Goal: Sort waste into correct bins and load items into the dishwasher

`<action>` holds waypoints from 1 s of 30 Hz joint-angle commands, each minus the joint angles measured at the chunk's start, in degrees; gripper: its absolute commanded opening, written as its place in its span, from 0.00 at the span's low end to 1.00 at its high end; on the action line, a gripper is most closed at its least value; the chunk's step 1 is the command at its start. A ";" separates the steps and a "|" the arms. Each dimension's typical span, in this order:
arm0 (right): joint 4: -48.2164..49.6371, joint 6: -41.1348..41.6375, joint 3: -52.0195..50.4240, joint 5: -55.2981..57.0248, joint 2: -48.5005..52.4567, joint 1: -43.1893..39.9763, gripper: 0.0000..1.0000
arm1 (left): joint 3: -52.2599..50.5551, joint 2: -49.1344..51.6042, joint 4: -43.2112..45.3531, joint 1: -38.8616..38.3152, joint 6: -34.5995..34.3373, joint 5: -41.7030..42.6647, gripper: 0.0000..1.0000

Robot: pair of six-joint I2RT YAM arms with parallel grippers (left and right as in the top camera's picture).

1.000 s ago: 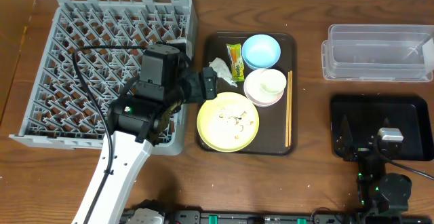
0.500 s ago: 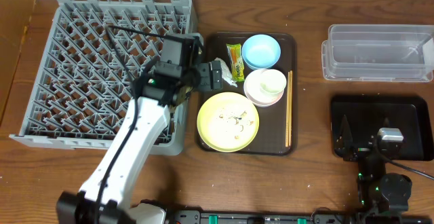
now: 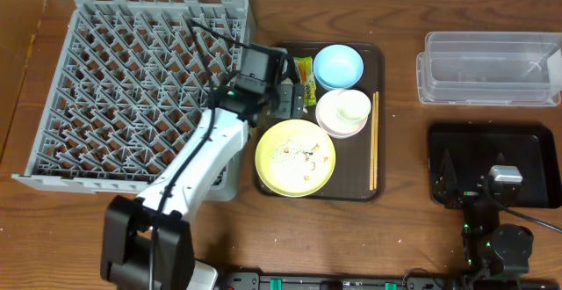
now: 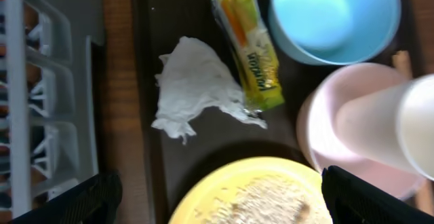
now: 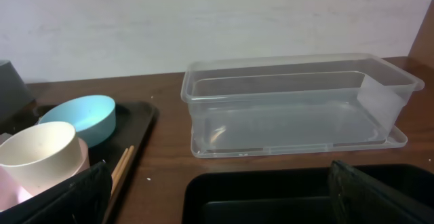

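The right hand [image 5: 224, 207] is wide open over the black tray [image 3: 531, 141], holding nothing; the yellow plate [image 3: 277, 172] has rice bits [image 3: 304, 152]; farther, the left hand [image 3: 283, 98] hangs open, empty, above the white tissue [image 4: 193, 88], left of the wrapper [image 4: 249, 44].

Dish rack [image 3: 132, 88]: one. Brown serving tray [image 3: 356, 163]: one. Yellow plate [image 3: 295, 156]: one. Bowls, two: light blue bowl [image 3: 338, 65], pinkish-white bowl [image 3: 334, 125]. Cream cup [image 3: 351, 106]: one. Chopsticks [image 3: 374, 141]: one pair. Crumpled tissue [image 4: 193, 85]: one. Snack wrapper [image 4: 249, 47]: one. Rice scraps [image 3: 303, 154]: many bits, too fine to count. Bins, two: clear tub [image 3: 490, 68], black tray [image 3: 492, 145]. Arms, two: left arm [image 3: 202, 163], right arm [image 3: 502, 180].
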 commanded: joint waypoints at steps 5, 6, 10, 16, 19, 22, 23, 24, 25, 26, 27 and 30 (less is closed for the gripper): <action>-0.24 0.24 -0.07 -0.02 -0.09 -0.39 0.99 | 1.27 3.78 1.86 -1.03 1.16 -4.85 0.94; -0.24 0.24 -0.07 -0.02 -0.09 -0.39 0.99 | 1.27 3.91 1.88 -1.33 1.16 -4.17 0.94; -0.24 0.24 -0.07 -0.02 -0.09 -0.39 0.99 | 1.27 4.31 2.49 -3.04 1.36 -3.98 0.94; -0.24 0.24 -0.07 -0.02 -0.09 -0.39 0.99 | 1.27 4.28 1.11 -4.31 0.66 4.87 0.98; -0.24 0.24 -0.07 -0.02 -0.09 -0.39 0.99 | 1.27 4.28 -0.37 -4.31 0.66 7.78 0.98; -0.24 0.24 -0.07 -0.02 -0.09 -0.39 0.99 | 1.27 4.31 -0.81 -4.31 0.68 8.28 0.98; -0.24 0.24 -0.07 -0.02 -0.09 -0.39 0.99 | 1.27 4.31 -0.79 -4.31 0.68 8.28 0.98; -0.24 0.24 -0.07 -0.02 -0.09 -0.39 0.99 | 1.27 4.31 -0.79 -4.31 0.68 8.28 0.98; -0.24 0.24 -0.07 -0.02 -0.09 -0.39 0.99 | 1.27 4.31 -0.79 -4.31 0.68 8.28 0.98; -0.24 0.24 -0.07 -0.02 -0.09 -0.39 0.99 | 1.27 4.31 -0.79 -4.31 0.68 8.28 0.98; -0.24 0.24 -0.07 -0.02 -0.09 -0.39 0.99 | 1.27 4.31 -0.79 -4.31 0.68 8.28 0.98; -0.24 0.24 -0.07 -0.02 -0.04 -0.37 0.99 | 1.27 4.31 -0.87 -4.31 0.61 8.76 0.98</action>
